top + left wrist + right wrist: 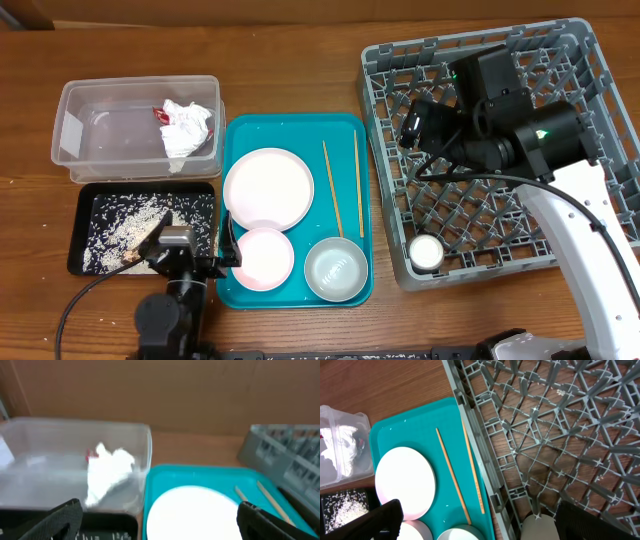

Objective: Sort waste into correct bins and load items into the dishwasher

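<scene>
The large round white plate [268, 187] lies flat on the left side of the teal plastic serving tray [300, 121]. The smaller pale-pink round plate [264, 258] is just below it, the pale grey bowl [336, 268] is beside that one, and the two thin wooden chopsticks [332, 188] lie along the right side of the tray. I judge that the plates are stiff, smooth and breakable, and because they lie flat, only the rim offers me a hold. One finger must go under the edge, and a glazed rim may slip. The chopsticks look very light and may roll. My left gripper [228, 245] hangs released at the left edge of the tray, near the two plates and holding nothing. My right gripper [413, 122] is also spread wide and empty, above the large square grey plastic dish rack [480, 215], where the small white cup [427, 251] stands in the near corner. To the left on the worktop, the crumpled white napkin [185, 125] sits in the clear rectangular plastic tub [100, 120]. It hides most of the red-and-silver wrapper [162, 114]. Loose rice grains [125, 215] are scattered in the shallow black tray [80, 225]. The left wrist view is blurred and cuts off the plate's near edge, and the right wrist view shows only the cup's top.
</scene>
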